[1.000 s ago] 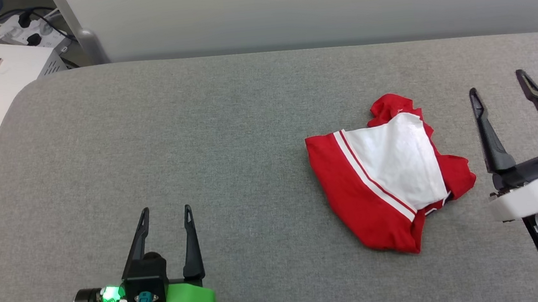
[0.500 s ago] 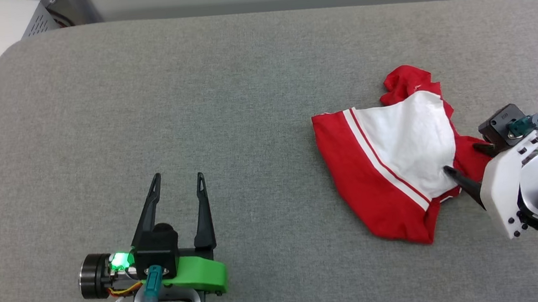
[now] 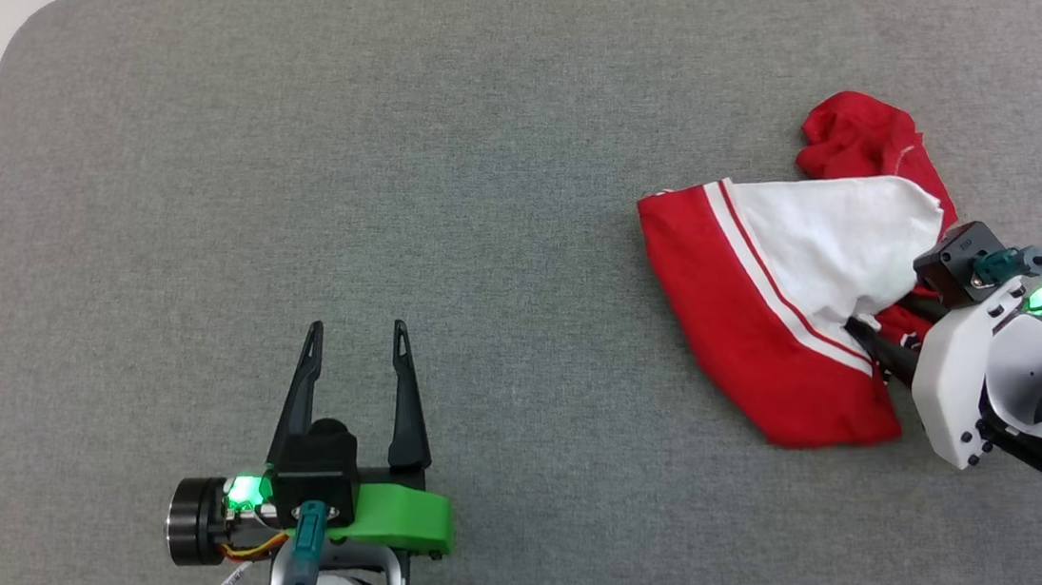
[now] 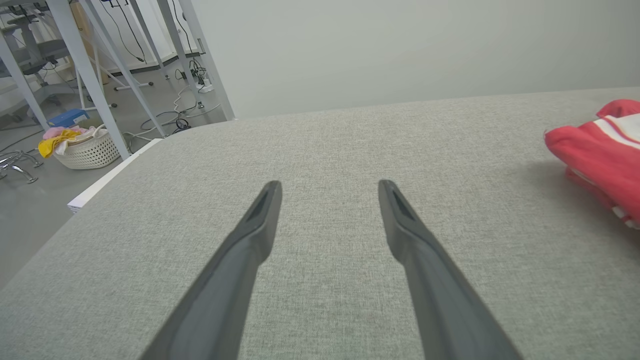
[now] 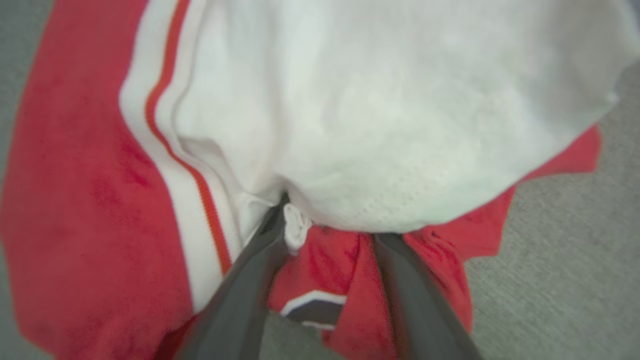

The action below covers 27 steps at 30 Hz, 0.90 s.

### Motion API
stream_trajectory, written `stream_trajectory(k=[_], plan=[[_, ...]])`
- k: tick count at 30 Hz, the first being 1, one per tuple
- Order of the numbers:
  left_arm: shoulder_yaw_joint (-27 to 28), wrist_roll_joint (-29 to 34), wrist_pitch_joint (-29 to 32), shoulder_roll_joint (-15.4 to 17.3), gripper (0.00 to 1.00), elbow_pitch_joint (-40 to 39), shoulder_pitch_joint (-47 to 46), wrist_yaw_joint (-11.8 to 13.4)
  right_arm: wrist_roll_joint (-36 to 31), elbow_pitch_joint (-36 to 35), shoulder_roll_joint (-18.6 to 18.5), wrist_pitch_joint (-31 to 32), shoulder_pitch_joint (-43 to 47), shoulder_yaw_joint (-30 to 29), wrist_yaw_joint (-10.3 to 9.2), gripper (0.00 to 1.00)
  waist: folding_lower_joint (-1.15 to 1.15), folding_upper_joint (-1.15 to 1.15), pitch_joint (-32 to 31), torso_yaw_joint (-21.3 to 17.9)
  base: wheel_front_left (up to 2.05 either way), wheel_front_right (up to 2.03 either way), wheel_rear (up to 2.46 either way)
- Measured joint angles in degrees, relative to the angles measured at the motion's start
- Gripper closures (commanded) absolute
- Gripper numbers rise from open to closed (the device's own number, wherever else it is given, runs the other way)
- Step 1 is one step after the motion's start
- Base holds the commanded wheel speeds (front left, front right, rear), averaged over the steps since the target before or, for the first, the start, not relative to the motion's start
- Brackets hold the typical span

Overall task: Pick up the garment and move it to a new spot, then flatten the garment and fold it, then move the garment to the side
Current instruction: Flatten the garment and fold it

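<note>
Presently, pick-up step in hand: right gripper [image 5: 330, 220] straddles a fold of the garment [image 3: 775, 344], crumpled on the grey table's [image 3: 473, 192] right side; clamped or not, cannot tell. Left gripper [image 3: 358, 325] stands released, empty. Next move calls for firm closure, then lift.

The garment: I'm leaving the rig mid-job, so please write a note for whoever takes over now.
Left pincer: open, idle over the grey surface.
Right pincer: fingers apart, pushed into the garment with a red fold between them; no firm grip visible.
Garment: crumpled on the surface's right side.
Done: nothing yet.
To do: lift, relocate, flatten, fold, set aside.
</note>
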Motion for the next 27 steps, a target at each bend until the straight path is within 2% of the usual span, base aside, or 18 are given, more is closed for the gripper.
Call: stream_trajectory(k=[6, 11, 14, 18, 20, 21, 27], plan=[[0.0, 0.0, 0.0, -0.1, 0.0, 0.6, 0.2, 0.0, 0.4, 4.0, 2.6, -10.2, 0.1, -4.8, 0.22, 1.0, 0.01, 0.0, -1.8, -1.0, 0.0, 0.0, 0.0], [-0.2, 0.0, 0.0, -0.1, 0.0, 1.0, 0.4, 0.0, -1.1, 4.8, 1.4, -15.4, 0.0, -12.6, 0.14, 1.0, 0.01, 0.0, -3.8, -2.1, 0.0, 0.0, 0.0], [-0.4, 0.0, 0.0, -0.1, 0.0, 1.0, 0.6, 0.0, -3.3, 3.8, 1.3, -16.9, 0.0, -16.8, 0.13, 1.0, 0.0, 0.0, -4.7, -2.5, 0.0, 0.0, 0.0], [-0.5, 0.0, 0.0, -0.2, 0.0, 1.1, 0.7, 0.0, -9.7, 0.5, 2.0, -17.4, -0.7, -20.0, 0.13, 1.0, 0.0, 0.0, -5.2, -2.1, 0.0, 0.0, 0.0], [-0.5, 0.0, 0.0, -0.2, 0.0, 1.2, 0.8, 0.0, -13.0, -1.5, 3.2, -16.6, -1.4, -19.3, 0.12, 1.0, 0.0, 0.0, -5.2, -1.7, 0.0, 0.0, 0.0], [-0.7, 0.0, 0.0, -0.2, 0.0, 1.3, 1.0, 0.0, -17.1, -4.2, 6.4, -14.4, -1.9, -15.1, 0.13, 1.0, 0.0, 0.0, -5.1, -1.1, 0.0, 0.0, 0.0], [-1.5, -0.2, 0.0, -0.5, 0.0, 1.8, 1.0, 0.0, -21.5, -2.4, 11.6, -12.8, -4.2, -2.6, 0.13, 1.0, 0.0, 0.0, -4.4, 0.2, 0.0, 0.0, 0.0]])
